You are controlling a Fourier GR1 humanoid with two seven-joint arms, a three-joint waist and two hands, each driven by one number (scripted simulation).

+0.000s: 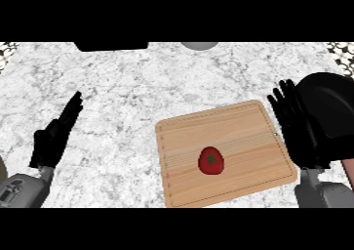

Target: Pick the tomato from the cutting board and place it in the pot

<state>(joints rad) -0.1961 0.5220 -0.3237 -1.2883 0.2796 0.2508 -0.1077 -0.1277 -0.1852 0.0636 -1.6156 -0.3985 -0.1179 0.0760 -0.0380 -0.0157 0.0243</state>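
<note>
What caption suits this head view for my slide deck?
Tomato on cutting board, open hands flanking, pot at right.

No text, label, brand, number or sign can be read anywhere in the head view.
</note>
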